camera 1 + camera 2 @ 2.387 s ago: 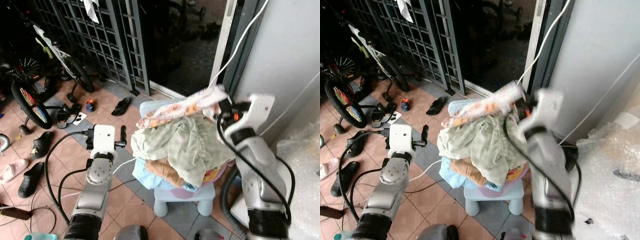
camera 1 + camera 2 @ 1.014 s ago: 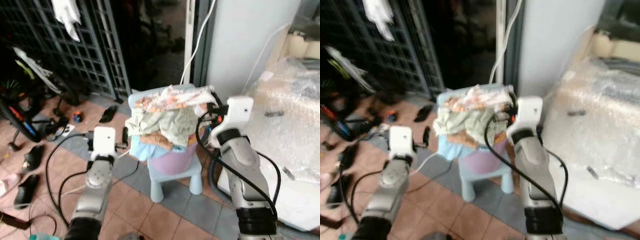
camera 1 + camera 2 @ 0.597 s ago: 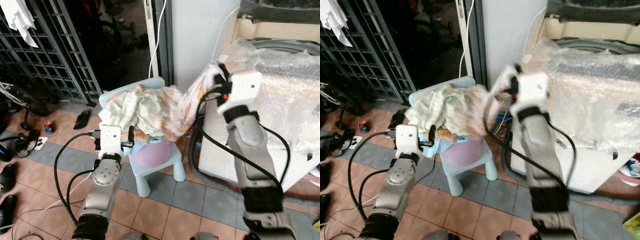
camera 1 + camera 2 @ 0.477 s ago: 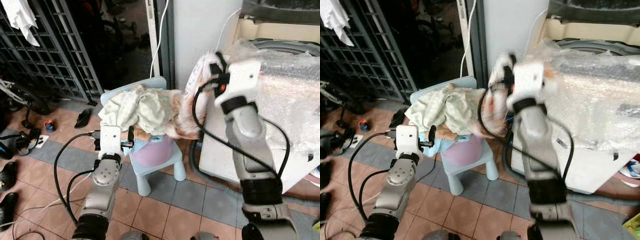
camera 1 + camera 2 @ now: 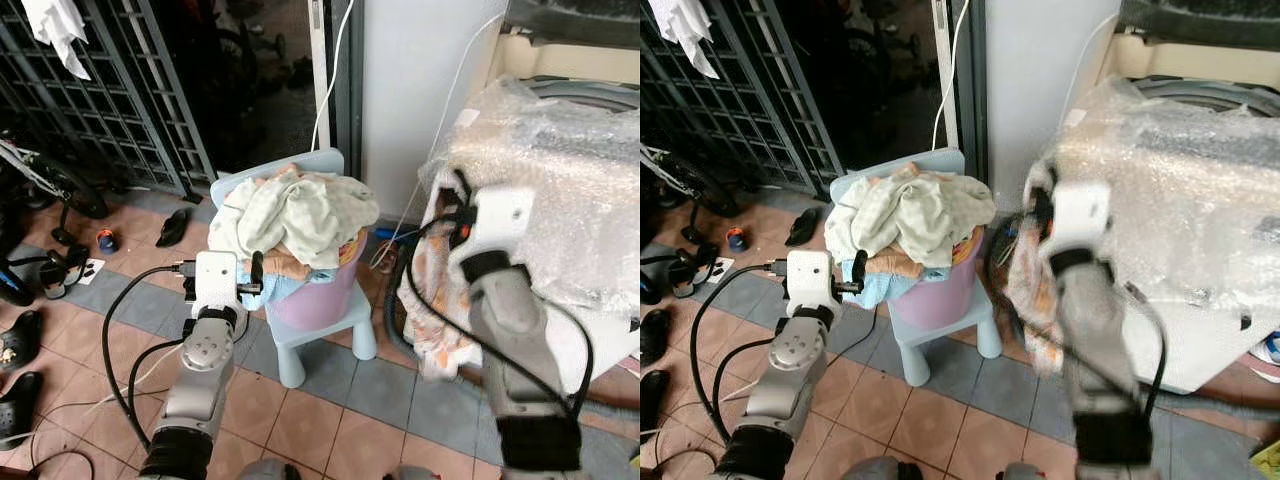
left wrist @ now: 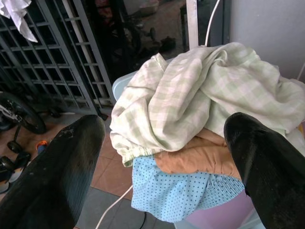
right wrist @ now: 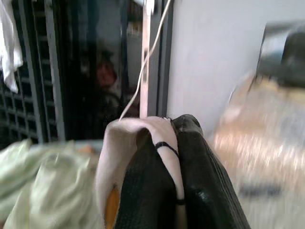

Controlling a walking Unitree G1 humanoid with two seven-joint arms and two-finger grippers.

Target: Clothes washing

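Now right gripper (image 7: 174,143) pinches one patterned cloth (image 5: 432,300); one laundry basket (image 5: 315,295).

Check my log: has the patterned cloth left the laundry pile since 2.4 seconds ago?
Yes. The right gripper carried the patterned cloth off the pile, rightward toward the bubble-wrapped washer.

right arm (image 5: 505,310) motion-blurred, hanging cloth (image 5: 432,300) pattern smeared
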